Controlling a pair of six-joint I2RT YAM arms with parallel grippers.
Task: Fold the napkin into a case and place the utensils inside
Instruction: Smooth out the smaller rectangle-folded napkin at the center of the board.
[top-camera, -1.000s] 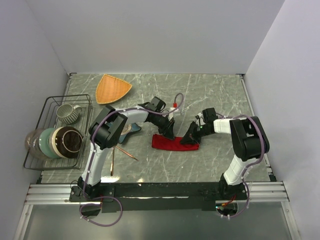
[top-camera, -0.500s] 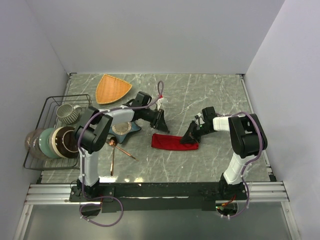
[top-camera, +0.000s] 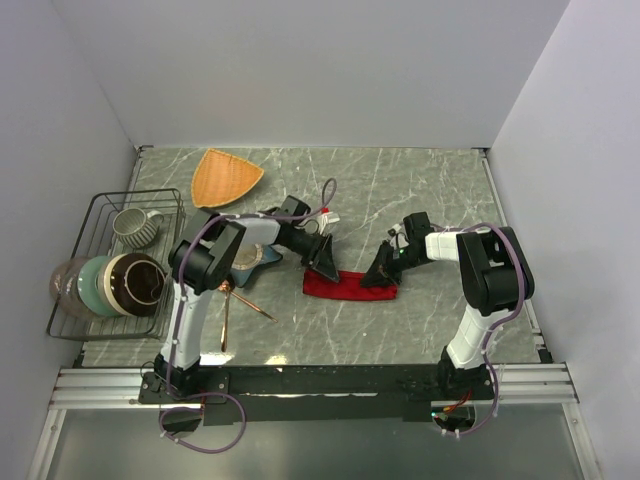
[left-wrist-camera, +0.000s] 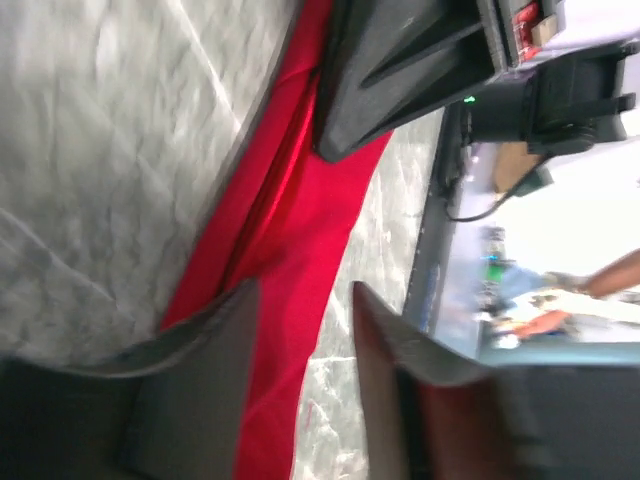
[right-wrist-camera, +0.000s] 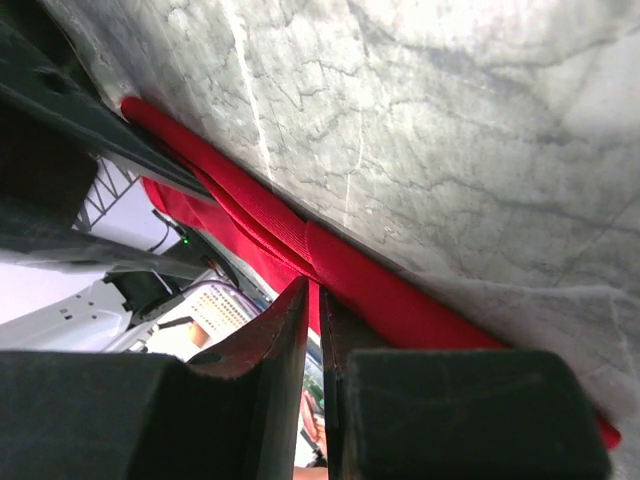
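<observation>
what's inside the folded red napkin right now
Nothing shows inside the napkin; its folded layers cover the interior. The copper utensils lie outside it on the table, off to its left.

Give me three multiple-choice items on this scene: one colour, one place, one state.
1. The napkin is: A red, B blue, C white.
2. The utensils lie: A inside the napkin, B on the table left of it, C stacked on it.
3. The left gripper is: A open, B shut on the napkin, C shut on a utensil.
Answers: 1 A, the folded napkin is bright red; 2 B, they rest on bare table, apart from the napkin; 3 A, its fingers stand apart over the napkin.
</observation>
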